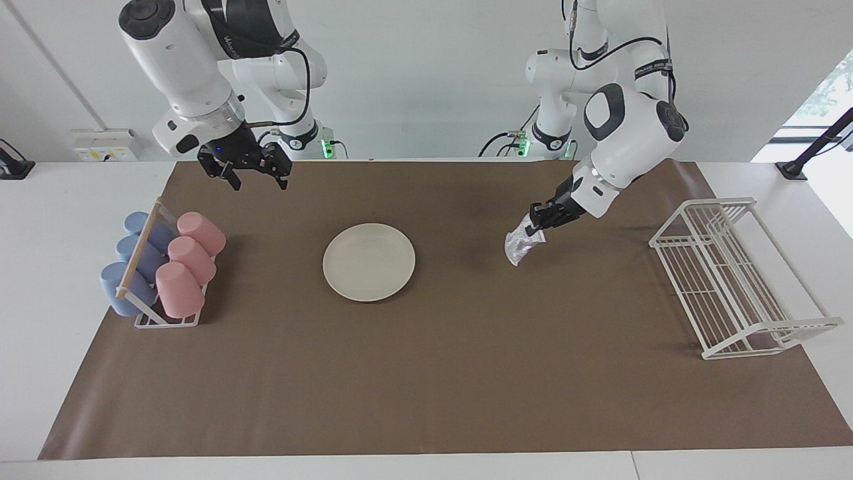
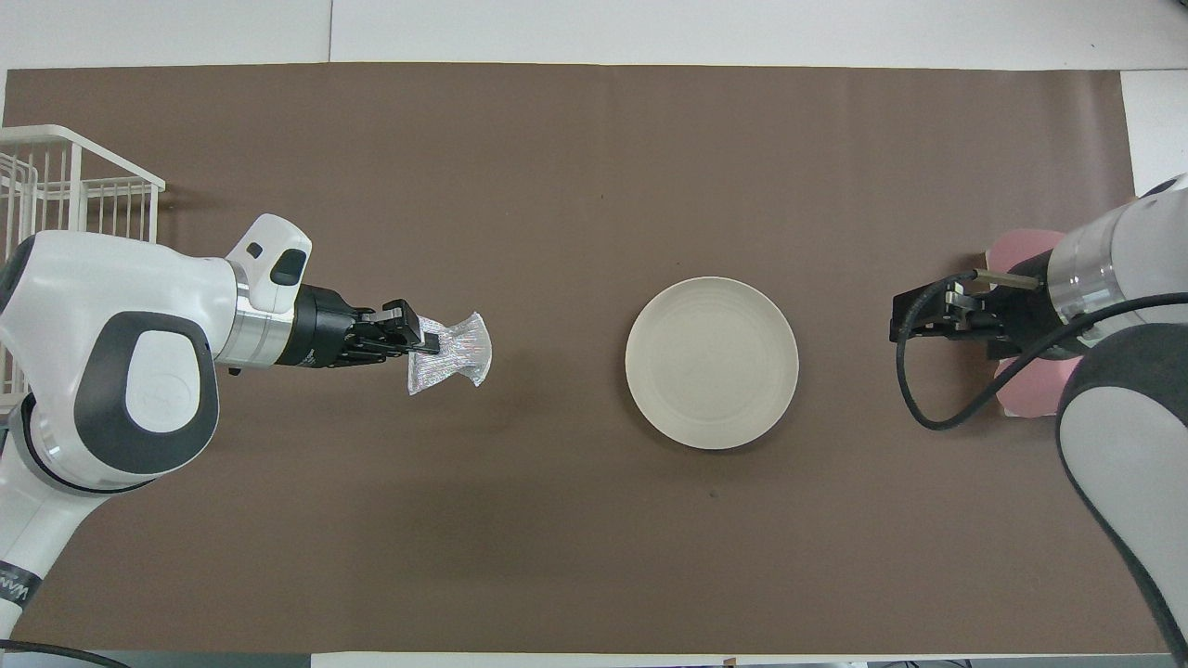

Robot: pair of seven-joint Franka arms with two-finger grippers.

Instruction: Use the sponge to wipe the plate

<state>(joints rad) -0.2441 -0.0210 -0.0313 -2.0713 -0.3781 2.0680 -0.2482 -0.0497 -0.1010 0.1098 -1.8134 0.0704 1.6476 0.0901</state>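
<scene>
The cream-white plate (image 1: pixel 368 261) (image 2: pixel 712 362) lies flat in the middle of the brown mat. My left gripper (image 1: pixel 538 227) (image 2: pixel 425 340) is shut on the sponge (image 1: pixel 520 246) (image 2: pixel 451 357), a silvery crinkled wad that hangs from the fingertips above the mat, between the plate and the white wire rack. The sponge is well apart from the plate. My right gripper (image 1: pixel 258 177) (image 2: pixel 898 320) hangs open and empty in the air over the mat, midway between its front and back edges, toward the cup rack's end.
A white wire dish rack (image 1: pixel 732 273) (image 2: pixel 56 199) stands at the left arm's end of the mat. At the right arm's end, a small rack (image 1: pixel 163 320) holds pink cups (image 1: pixel 190 257) and blue cups (image 1: pixel 133 267) lying on their sides.
</scene>
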